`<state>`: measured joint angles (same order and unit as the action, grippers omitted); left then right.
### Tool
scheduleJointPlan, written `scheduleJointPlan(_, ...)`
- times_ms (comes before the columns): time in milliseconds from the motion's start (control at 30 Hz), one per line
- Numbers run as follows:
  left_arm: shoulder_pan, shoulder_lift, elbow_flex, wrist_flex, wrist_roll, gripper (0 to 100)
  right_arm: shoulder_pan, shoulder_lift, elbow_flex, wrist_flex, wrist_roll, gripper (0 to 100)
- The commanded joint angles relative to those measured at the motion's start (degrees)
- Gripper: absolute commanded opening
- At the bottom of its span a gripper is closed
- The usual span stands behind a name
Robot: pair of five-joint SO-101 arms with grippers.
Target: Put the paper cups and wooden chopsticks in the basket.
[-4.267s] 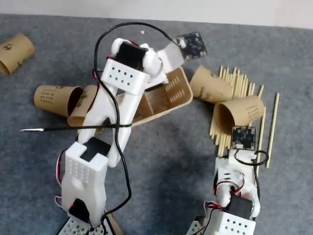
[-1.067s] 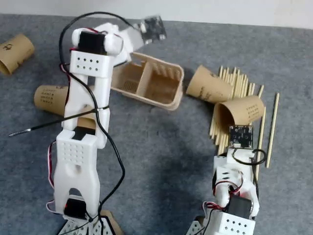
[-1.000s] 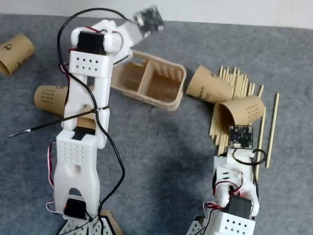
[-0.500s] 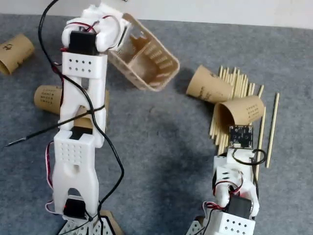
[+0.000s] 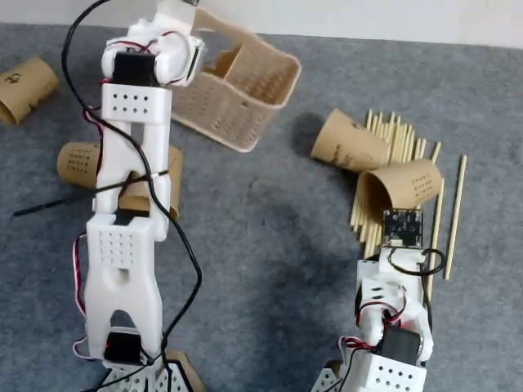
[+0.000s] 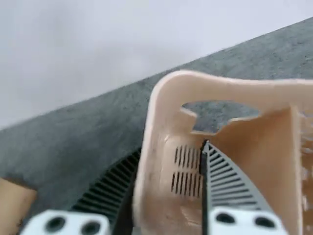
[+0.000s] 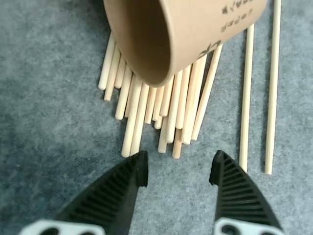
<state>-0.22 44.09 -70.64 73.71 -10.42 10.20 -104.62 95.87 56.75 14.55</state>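
My left gripper [image 5: 194, 23] is at the far edge of the table, part open around the rim of the beige slotted basket [image 5: 233, 102], which hangs tilted with its slotted side showing. In the left wrist view one finger [image 6: 222, 178] is inside the basket [image 6: 161, 122] and the other outside its wall. Two paper cups [image 5: 351, 140] [image 5: 406, 184] lie on their sides on a spread of wooden chopsticks [image 5: 399, 140] at the right. My right gripper [image 7: 178, 169] stands open just short of the chopsticks [image 7: 146, 110] and the nearer cup [image 7: 181, 34].
More cups lie on the left: one at the far left edge [image 5: 26, 86], one beside my left arm [image 5: 82, 163], one partly behind it [image 5: 163, 184]. Two loose chopsticks [image 5: 454, 216] lie at the right. Grey carpet in the middle is bare.
My left arm has lifted the basket off the carpet and swung it toward the far edge, tipping it onto its side. The right arm, cups and chopsticks have stayed put.
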Motion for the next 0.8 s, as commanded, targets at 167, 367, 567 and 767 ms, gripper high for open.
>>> scheduleJointPlan(167,-3.4,5.1,0.0,-4.4,4.8,18,-0.5,-0.5,1.5,-1.1,1.9,22.0)
scheduleJointPlan(367,-4.3,1.2,0.0,-6.8,8.4,26,-0.5,-0.5,3.4,-1.4,2.0,22.0)
scheduleJointPlan(567,-4.6,-1.1,0.0,-10.6,8.9,25,-0.5,-0.5,3.5,-1.4,2.0,22.0)
scheduleJointPlan(767,-4.9,-7.1,0.0,-12.5,8.9,25,-0.6,-0.5,3.5,-1.4,2.0,22.0)
